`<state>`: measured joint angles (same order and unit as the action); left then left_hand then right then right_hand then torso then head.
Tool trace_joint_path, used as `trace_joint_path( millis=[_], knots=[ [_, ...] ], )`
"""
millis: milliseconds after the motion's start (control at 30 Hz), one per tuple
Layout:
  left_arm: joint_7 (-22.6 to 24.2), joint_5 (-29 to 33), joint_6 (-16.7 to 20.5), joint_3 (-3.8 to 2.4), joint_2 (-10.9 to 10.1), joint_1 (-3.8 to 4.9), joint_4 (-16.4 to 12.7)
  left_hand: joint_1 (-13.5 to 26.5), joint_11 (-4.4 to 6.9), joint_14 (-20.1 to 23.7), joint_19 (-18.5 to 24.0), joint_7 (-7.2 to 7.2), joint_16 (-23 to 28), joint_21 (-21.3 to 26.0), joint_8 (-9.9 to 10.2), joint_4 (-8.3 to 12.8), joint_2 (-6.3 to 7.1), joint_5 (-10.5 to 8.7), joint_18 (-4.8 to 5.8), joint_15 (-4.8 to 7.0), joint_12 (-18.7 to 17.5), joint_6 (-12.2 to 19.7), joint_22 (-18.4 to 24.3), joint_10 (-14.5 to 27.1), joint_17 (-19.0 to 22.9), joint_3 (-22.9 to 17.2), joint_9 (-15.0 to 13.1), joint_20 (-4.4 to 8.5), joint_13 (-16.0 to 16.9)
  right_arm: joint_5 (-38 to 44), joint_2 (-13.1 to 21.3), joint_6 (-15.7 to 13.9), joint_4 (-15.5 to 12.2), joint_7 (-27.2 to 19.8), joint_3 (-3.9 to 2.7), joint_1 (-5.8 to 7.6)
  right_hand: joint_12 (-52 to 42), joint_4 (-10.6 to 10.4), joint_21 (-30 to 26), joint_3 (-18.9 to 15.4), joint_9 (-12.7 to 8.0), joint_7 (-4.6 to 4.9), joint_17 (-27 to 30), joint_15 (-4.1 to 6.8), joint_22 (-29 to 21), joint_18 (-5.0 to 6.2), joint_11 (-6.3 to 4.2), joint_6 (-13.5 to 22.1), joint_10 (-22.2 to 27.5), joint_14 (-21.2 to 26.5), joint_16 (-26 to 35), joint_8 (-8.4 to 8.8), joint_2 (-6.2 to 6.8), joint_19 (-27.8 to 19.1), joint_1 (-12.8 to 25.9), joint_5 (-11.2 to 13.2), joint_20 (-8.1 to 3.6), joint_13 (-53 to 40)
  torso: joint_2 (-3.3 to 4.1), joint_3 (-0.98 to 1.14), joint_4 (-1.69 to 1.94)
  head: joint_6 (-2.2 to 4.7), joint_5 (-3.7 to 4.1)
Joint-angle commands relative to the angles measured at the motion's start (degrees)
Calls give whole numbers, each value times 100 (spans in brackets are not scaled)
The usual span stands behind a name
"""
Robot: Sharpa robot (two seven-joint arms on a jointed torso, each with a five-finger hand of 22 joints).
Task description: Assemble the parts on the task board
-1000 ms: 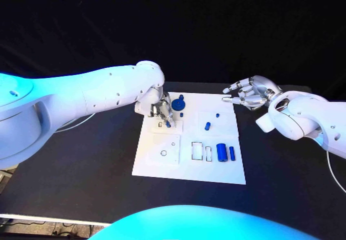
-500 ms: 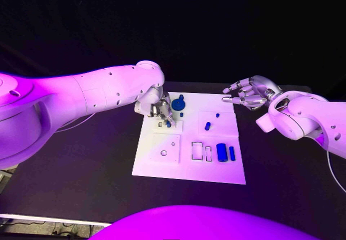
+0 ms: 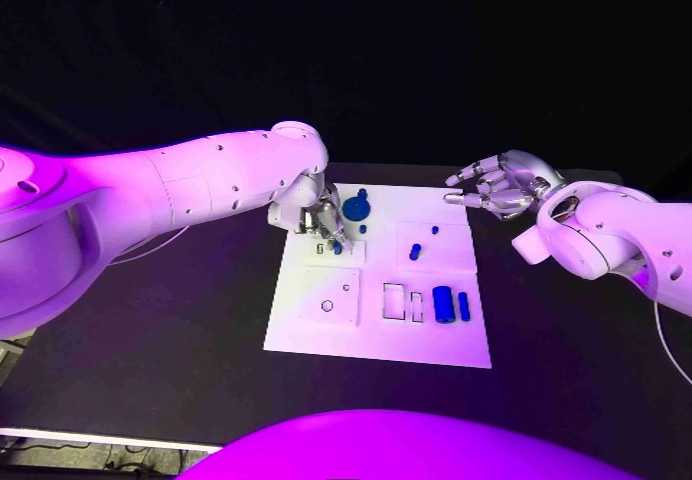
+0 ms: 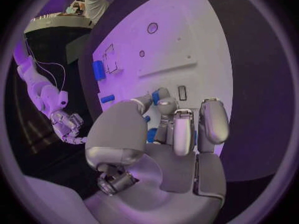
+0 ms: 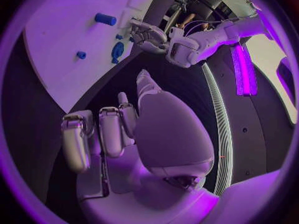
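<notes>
Black counter, task board (image 3: 378,330) centered. Left hand (image 3: 323,218) pinches small blue part (image 3: 336,246) at board's far-left corner; right hand (image 3: 495,186) empty, fingers loosely curled apart, off-board. Risk: part tilts, jams.

Robotics lab: black table (image 3: 173,340), white task board (image 3: 378,330) with blue parts (image 3: 444,304), dark backdrop.

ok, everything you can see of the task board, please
The task board is a flat white rectangular plate lying on the black table, between the two arms. Its surface carries outlined rectangular recesses and small round holes. Blue parts sit on it: a round gear-like piece at the far edge, small pegs mid-board, two cylinders nearer the robot. The left hand works at its far left corner.
</notes>
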<state>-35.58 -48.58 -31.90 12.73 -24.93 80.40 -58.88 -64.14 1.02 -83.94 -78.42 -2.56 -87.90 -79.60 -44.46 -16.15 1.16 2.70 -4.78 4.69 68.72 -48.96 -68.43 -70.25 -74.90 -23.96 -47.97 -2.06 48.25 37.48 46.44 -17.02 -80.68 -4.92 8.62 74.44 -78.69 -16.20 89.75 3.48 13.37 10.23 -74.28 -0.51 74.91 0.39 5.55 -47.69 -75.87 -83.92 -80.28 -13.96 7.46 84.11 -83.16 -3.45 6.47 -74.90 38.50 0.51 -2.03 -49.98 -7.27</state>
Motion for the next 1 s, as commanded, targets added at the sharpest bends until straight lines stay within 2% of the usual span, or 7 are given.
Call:
trace_joint_path(
  millis=[33, 167, 500, 733, 1000],
  knots=[
    [-48, -52, -191, 38, 2, -70, -15, 2, 18, -507, -4, -14, -4, 18, 37, 7, 46, 6, 38, -31, -2, 10, 9, 33, -1203, 57, 4, 5, -7, 42, 5, 42, -15, -31, 0, 2, 19, 2, 25, -26, 6, -7, 5, -40, 1509, -39, -14, 40, 41, -15, 17, -16, -36, 589, -43, 4, 32, -231, 1, 0, -2, -2, 2],
    [-47, -66, -217, 38, -12, -70, -27, -18, 19, -504, 4, -13, 2, 26, 44, 13, 84, 5, 35, -31, -5, 11, 21, 39, -1194, 109, 5, 5, -13, 42, 8, 40, -16, -31, 0, 2, 19, 2, 25, -26, 6, -7, 5, -40, 1509, -39, -14, 40, 41, -15, 17, -16, -36, 589, -43, 4, 32, -231, -1, 0, 0, -2, 4],
    [-44, -137, -285, 37, -68, -70, -76, 151, 2, -493, 15, -31, 24, 42, 75, -52, 358, 5, 32, -45, -4, -20, 33, 64, -1164, 577, 7, -7, -29, 42, 13, 37, -8, -36, 0, 2, 19, 2, 25, -26, 6, -7, 5, -40, 1509, -39, -14, 40, 41, -15, 17, -16, -36, 589, -43, 4, 32, -231, -2, -6, 7, -2, 3],
    [-39, -203, -211, 32, -138, -69, -156, 342, 4, -490, 18, -26, 32, 49, 84, -60, 402, 4, 29, -45, 6, -35, 37, 67, -1154, 843, 2, -10, -29, 42, 10, 33, 7, -42, 0, 2, 19, 2, 25, -26, 6, -7, 5, -40, 1509, -39, -14, 40, 41, -15, 17, -16, -36, 589, -43, 4, 32, -231, -4, -12, 9, -2, -2],
    [-27, -262, 56, -13, -269, -54, -333, 502, 13, -492, 12, -15, 30, 48, 77, -67, 337, 4, 29, -38, 22, -52, 27, 56, -1156, 1018, -11, -6, -18, 42, -2, 32, 35, -52, 0, 1, 19, 2, 25, -26, 6, -7, 5, -40, 1509, -39, -14, 40, 41, -15, 17, -16, -36, 589, -43, 4, 32, -231, -10, -7, 10, 15, -9]
  ],
)
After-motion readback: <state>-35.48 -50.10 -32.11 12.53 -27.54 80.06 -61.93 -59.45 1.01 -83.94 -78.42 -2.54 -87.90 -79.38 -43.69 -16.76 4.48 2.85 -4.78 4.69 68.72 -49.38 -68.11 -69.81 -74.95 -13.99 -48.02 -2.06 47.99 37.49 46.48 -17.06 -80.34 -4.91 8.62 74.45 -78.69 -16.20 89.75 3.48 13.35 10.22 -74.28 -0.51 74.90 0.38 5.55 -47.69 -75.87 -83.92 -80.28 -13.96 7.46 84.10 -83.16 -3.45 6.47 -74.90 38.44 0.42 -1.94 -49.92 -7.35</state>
